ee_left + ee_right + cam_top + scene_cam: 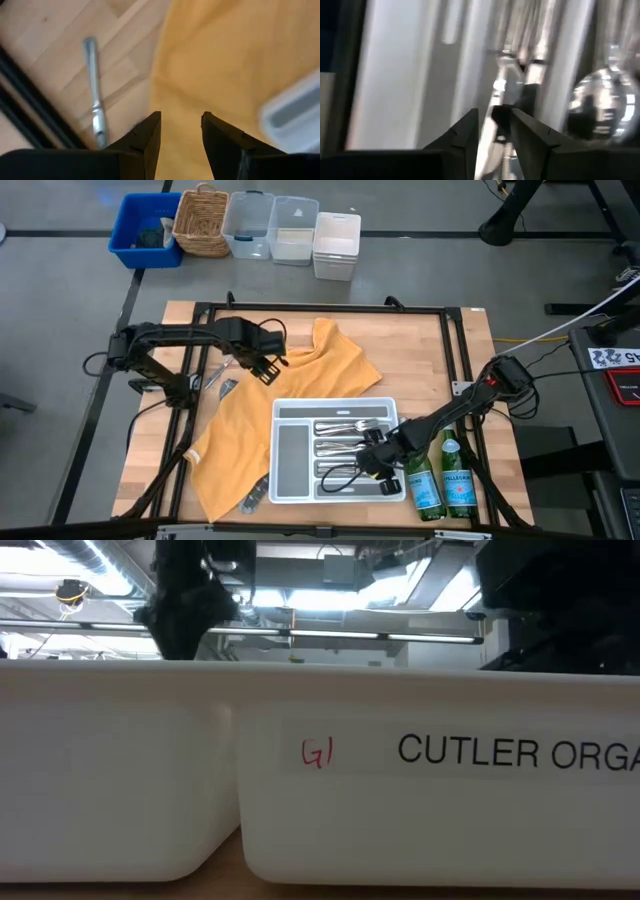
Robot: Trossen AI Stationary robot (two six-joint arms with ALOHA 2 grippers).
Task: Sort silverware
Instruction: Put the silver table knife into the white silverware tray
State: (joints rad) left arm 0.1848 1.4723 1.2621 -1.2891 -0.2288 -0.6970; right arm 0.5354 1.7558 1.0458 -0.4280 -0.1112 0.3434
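The white divided tray (285, 412) sits on the orange cloth (330, 365), near the table's front, with silverware (345, 428) lying in its compartments. My right gripper (368, 464) hangs open over the tray's right end. Its fingers stand on either side of a shiny piece (496, 92), beside a spoon bowl (600, 107). My left gripper (181, 125) is open above the cloth's far left part, holding nothing. One loose piece (94, 90) lies on the bare wood beside the cloth, and another (252, 498) lies at the cloth's near edge. My right gripper's fingers (465, 137) slant down into the tray, one on each side of a shiny piece's stem (495, 107). I cannot tell whether they touch it. The piece lies in its compartment among other silverware.
Two green glass bottles (440, 478) stand just right of the tray, close to my right arm. A black metal frame (330, 308) rims the table. Bins and a basket (205, 222) sit beyond the far edge. In the low view the tray's wall (420, 780) fills the lower part of the picture.
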